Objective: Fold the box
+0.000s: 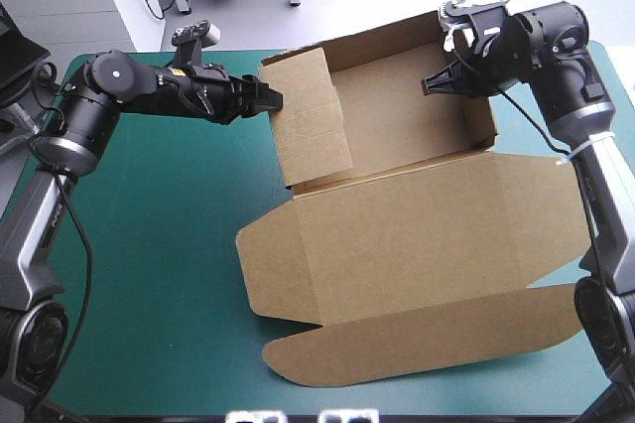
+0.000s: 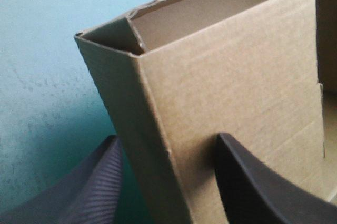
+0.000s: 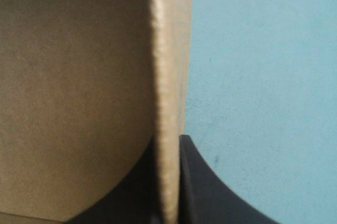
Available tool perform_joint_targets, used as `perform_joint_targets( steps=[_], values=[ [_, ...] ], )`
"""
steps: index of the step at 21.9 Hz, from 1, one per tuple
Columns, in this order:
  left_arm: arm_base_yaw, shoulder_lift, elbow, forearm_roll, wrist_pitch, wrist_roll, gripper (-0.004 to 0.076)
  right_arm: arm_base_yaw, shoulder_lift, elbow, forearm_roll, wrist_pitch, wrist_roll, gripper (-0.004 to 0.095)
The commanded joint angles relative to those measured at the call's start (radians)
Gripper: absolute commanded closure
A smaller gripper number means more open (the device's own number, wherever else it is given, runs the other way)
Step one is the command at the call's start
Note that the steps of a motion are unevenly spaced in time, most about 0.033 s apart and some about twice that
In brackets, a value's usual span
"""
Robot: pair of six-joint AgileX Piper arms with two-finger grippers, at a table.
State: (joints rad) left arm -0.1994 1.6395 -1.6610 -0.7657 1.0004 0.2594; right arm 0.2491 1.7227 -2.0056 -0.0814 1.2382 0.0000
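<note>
The brown box [image 1: 397, 125] stands on the far half of the table with its walls raised. Its lid [image 1: 427, 244] lies flat toward the front edge, a rounded flap at its end. My left gripper [image 1: 270, 98] is at the box's left wall. In the left wrist view the gripper [image 2: 167, 137] is open, its black fingers [image 2: 253, 182] at that wall's corner [image 2: 152, 129], both on the outside. My right gripper [image 1: 437, 82] is at the far right wall. In the right wrist view the gripper [image 3: 168, 139] is shut on the wall's edge [image 3: 168, 50].
The teal-green cover [image 1: 159, 244] lies bare to the left of the box and along the front left. The flat lid reaches close to the table's front and right edges.
</note>
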Motion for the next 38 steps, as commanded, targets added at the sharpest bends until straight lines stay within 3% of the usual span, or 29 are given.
perform_joint_targets(
  steps=[1,7,10,12,15,17,19,22,23,27,38],
  values=[
    [-0.004,-0.044,-0.030,-0.054,-0.078,-0.020,0.0339,0.013,-0.052,-0.031,0.049,-0.059,0.009,0.0922],
    [-0.020,-0.044,-0.030,-0.029,-0.046,-0.020,0.0334,0.024,-0.052,-0.031,0.056,-0.061,0.017,0.0922],
    [-0.020,-0.044,-0.030,0.061,-0.075,-0.205,0.0344,0.024,-0.052,-0.031,0.055,-0.061,0.056,0.0921],
    [-0.026,-0.044,-0.030,0.052,-0.074,-0.208,0.0354,0.045,-0.052,-0.031,0.018,-0.075,0.087,0.0921],
    [-0.026,-0.044,-0.030,-0.121,-0.079,-0.057,0.0351,0.115,-0.035,-0.031,-0.113,-0.097,0.122,0.0921],
    [-0.026,-0.044,-0.030,-0.165,-0.037,0.096,0.0325,0.133,-0.027,-0.031,-0.121,-0.108,0.122,0.0921],
    [-0.026,-0.044,-0.030,-0.139,-0.004,0.120,0.0298,0.133,-0.023,-0.031,-0.113,-0.113,0.122,0.0922],
    [-0.026,-0.044,-0.028,-0.082,-0.061,-0.003,0.0304,0.133,-0.023,-0.031,-0.110,-0.118,0.135,0.0922],
    [-0.026,-0.044,-0.028,0.001,-0.096,-0.173,0.0320,0.134,-0.023,-0.031,-0.106,-0.119,0.151,0.0922],
    [-0.026,-0.041,-0.028,0.180,-0.085,-0.317,0.0322,0.147,-0.023,-0.031,-0.102,-0.134,0.177,0.0922],
    [-0.077,0.046,-0.028,0.223,-0.115,-0.343,0.0353,0.242,-0.023,-0.031,-0.137,-0.202,0.200,0.0922]
  ],
)
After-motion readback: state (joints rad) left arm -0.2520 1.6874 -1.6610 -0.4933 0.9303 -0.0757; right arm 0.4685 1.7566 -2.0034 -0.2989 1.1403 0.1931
